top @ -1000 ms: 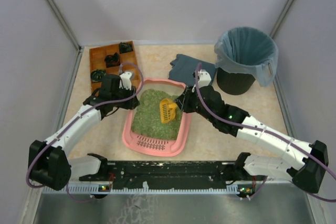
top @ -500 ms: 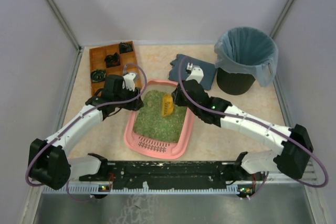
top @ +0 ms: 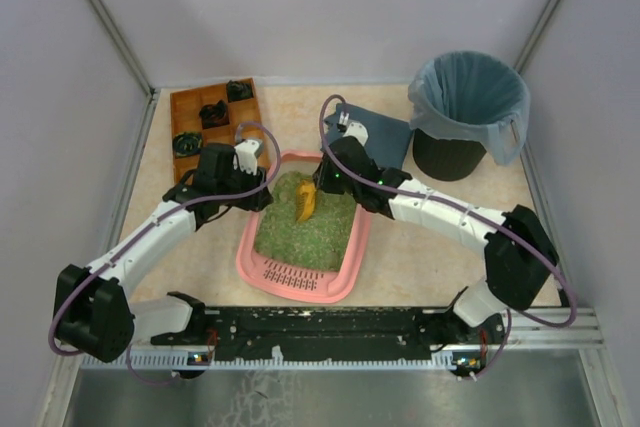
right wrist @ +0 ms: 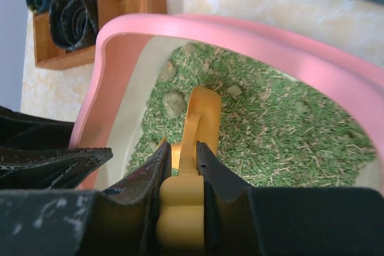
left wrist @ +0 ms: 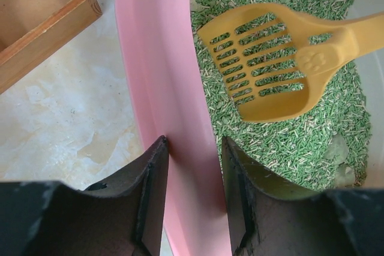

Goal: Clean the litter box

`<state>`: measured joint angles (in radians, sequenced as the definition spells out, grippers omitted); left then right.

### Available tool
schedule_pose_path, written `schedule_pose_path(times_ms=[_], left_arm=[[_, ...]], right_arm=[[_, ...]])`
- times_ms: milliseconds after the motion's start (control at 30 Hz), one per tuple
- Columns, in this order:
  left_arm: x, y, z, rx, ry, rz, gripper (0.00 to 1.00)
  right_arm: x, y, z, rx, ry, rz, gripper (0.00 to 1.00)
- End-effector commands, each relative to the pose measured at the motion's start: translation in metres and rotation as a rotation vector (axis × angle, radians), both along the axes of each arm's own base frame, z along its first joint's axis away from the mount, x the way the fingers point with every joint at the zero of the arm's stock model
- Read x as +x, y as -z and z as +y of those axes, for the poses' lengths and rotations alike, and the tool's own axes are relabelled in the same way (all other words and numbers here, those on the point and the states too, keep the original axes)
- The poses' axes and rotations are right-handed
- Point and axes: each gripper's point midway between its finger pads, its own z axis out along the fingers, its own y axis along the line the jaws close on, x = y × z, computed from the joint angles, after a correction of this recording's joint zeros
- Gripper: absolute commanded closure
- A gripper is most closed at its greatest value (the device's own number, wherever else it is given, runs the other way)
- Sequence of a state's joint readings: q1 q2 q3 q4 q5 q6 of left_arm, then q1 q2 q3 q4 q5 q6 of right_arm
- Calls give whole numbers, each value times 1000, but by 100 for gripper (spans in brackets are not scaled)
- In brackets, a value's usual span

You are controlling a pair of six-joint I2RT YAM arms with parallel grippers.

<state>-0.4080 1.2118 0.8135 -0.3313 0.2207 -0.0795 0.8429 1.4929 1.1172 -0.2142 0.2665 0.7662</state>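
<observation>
Well, we've got the litter box (top: 290, 272) mid-table, near the wooden tray (top: 190, 107). Our left gripper (left wrist: 193, 148) pinches its side wall, jaws narrow. The right gripper (right wrist: 180, 154) is clamped on the scoop (left wrist: 264, 64) handle. The box is prob. stiff, slick plastic, heavy w/ litter (left wrist: 288, 142), so the rim's the best hold.

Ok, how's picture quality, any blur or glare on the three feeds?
Top external: even light, no glare. Left wrist: yellow slotted plastic scoop and green granular litter sharp, left end effector dark. Right wrist: scoop handle nearest the lens soft, clumps in the pink plastic litter box clear.
</observation>
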Motion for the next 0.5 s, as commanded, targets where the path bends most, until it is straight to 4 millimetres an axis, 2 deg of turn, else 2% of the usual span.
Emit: schedule_pose_path(times_ms=[0,167,300,467], left_arm=[[-22,8,-23,-64,112,77,56],[-21,11,-22,-55,106,81,56],[-20,12,-21,-48,102,83,56],[-20,12,-19,-42,95,81,56]], right_arm=[[-21,14,39,100,-171,113,100],[-45,36,56,212,-253,213,100],[-56,28,64,265,-339,187,100],[-61,15,54,218,-416,74,100]])
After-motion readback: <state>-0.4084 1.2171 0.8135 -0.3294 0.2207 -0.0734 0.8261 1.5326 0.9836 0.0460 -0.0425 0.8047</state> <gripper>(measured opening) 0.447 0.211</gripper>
